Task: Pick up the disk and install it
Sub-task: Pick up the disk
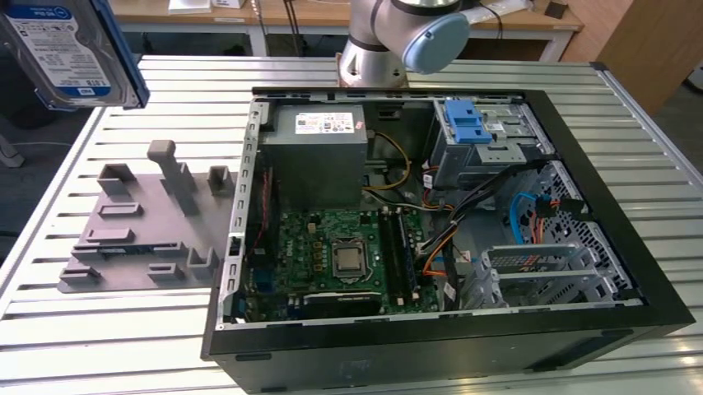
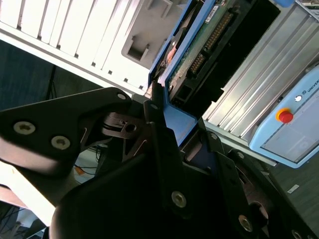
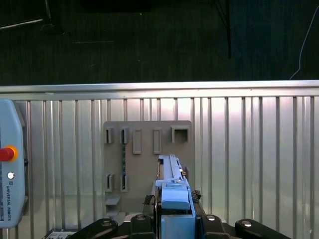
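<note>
The disk (image 1: pixel 68 48), silver with a white-and-blue label in a blue carrier frame, hangs in the air high at the exterior view's left, above the table and apart from the grey stand (image 1: pixel 143 230). In the second wrist view my gripper (image 2: pixel 167 112) is shut on the blue carrier of the disk (image 2: pixel 192 55), whose green circuit board faces the camera. In the first wrist view the disk (image 3: pixel 172 186) stands edge-on between the black fingers (image 3: pixel 141 225), directly over the grey stand (image 3: pixel 147 149), two of whose slots hold a thin memory stick.
An open computer case (image 1: pixel 571 313) lies on the slatted metal table (image 1: pixel 121 337), with a motherboard, a power supply and a drive cage with a blue part (image 1: pixel 472 125) inside. The arm's base (image 1: pixel 379 49) stands behind the case. A teach pendant (image 3: pixel 10 184) lies on the table.
</note>
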Tool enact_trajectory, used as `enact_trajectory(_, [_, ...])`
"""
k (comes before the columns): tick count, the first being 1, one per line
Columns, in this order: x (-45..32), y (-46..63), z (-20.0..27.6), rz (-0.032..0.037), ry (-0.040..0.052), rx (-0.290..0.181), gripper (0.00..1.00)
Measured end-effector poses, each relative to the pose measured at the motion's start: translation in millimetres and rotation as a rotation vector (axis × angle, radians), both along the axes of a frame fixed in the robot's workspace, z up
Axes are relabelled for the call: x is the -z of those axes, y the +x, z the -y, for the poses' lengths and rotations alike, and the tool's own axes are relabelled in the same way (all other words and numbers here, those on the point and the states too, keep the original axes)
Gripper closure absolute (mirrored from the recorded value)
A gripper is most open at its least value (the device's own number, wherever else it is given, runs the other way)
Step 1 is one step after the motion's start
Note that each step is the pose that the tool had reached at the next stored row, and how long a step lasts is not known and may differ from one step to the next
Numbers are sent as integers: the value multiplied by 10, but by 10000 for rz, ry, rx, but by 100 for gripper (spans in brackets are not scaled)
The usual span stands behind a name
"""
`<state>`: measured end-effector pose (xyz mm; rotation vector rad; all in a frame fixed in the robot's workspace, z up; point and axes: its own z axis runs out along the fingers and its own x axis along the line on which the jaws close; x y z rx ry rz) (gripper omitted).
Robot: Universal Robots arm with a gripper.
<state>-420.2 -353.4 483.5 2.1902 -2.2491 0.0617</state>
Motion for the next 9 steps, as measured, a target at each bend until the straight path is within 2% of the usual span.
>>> enact_trajectory(9, [0, 100, 20, -4, 0, -1, 64])
